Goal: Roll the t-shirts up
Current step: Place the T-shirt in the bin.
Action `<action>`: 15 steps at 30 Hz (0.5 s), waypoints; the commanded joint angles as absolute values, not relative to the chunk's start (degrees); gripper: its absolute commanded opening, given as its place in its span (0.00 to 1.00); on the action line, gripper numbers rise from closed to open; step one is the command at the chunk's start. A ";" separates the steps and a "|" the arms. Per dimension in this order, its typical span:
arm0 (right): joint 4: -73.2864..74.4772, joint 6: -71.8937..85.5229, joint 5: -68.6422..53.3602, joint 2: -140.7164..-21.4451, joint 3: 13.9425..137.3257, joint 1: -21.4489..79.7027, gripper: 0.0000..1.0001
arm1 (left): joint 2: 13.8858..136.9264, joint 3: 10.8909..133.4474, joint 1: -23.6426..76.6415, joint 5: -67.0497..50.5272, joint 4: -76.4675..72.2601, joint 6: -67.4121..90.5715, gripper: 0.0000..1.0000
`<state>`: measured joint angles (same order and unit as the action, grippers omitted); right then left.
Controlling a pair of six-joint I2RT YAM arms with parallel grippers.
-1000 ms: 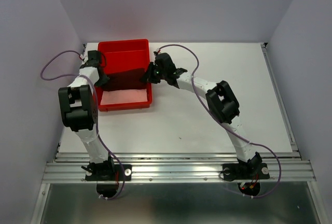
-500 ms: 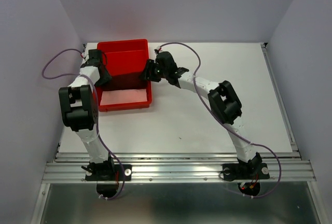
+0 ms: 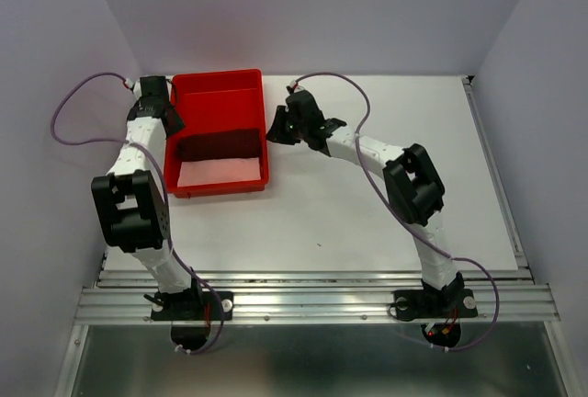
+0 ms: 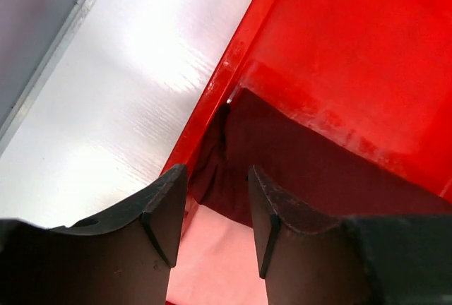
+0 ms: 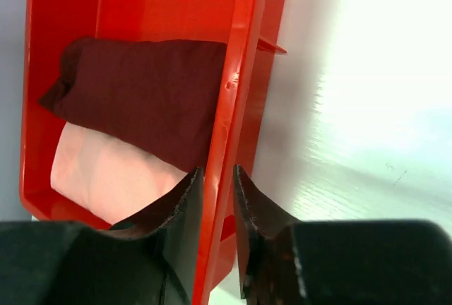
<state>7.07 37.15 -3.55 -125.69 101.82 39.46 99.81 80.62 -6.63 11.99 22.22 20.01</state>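
Note:
The dark maroon t-shirt (image 3: 219, 144) lies as a roll across the middle of the red tray (image 3: 217, 94). My left gripper (image 3: 172, 123) hangs open over the tray's left wall. In the left wrist view its fingers (image 4: 217, 172) hold nothing, and the roll's left end (image 4: 282, 164) lies just beyond them. My right gripper (image 3: 274, 130) is at the tray's right wall. Its jaws (image 5: 217, 171) stand narrowly open with the tray's rim (image 5: 244, 58) showing through the gap, and I cannot see them touching it. The roll (image 5: 141, 86) lies to their left.
A pale pink folded cloth (image 3: 220, 173) fills the tray's near part, against the roll. The tray stands at the white table's (image 3: 395, 213) back left, close to the left wall. Purple cables (image 3: 73, 112) loop from both wrists.
Both grippers have opened, let go of the maroon roll and drawn back out of the tray, the left one up and left, the right one to the right. The roll stays in the tray.

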 commanded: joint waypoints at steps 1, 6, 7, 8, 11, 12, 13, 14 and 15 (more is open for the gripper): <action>8.60 34.81 -2.90 -126.37 106.60 40.52 0.21 | 95.28 83.32 -6.86 11.26 22.76 20.39 0.48; 12.74 34.27 -3.60 -134.28 118.28 42.63 0.10 | 96.76 82.44 -6.24 6.51 22.06 21.09 0.12; 14.14 34.45 -3.95 -135.69 122.39 42.63 0.09 | 97.03 82.09 -5.89 6.16 21.97 21.53 0.00; 14.85 34.54 -3.96 -137.01 124.17 42.63 0.09 | 97.47 81.74 -5.63 6.07 21.71 21.79 0.00; 16.61 34.63 -3.43 -141.41 129.98 43.15 0.08 | 99.22 80.86 -5.10 6.07 20.39 22.76 0.00; 17.13 34.11 -3.17 -142.46 131.47 43.15 0.07 | 100.36 80.86 -5.10 6.06 19.96 23.11 0.00; 18.27 33.93 -2.47 -144.56 134.01 43.68 0.07 | 100.89 80.77 -4.84 5.98 19.43 23.55 0.00; 18.89 33.66 -1.94 -145.54 135.08 43.68 0.07 | 101.51 80.68 -4.57 6.06 18.81 23.64 0.00; 19.59 33.05 -1.50 -146.85 135.87 43.68 0.06 | 102.82 80.94 -4.14 6.06 18.37 23.82 0.00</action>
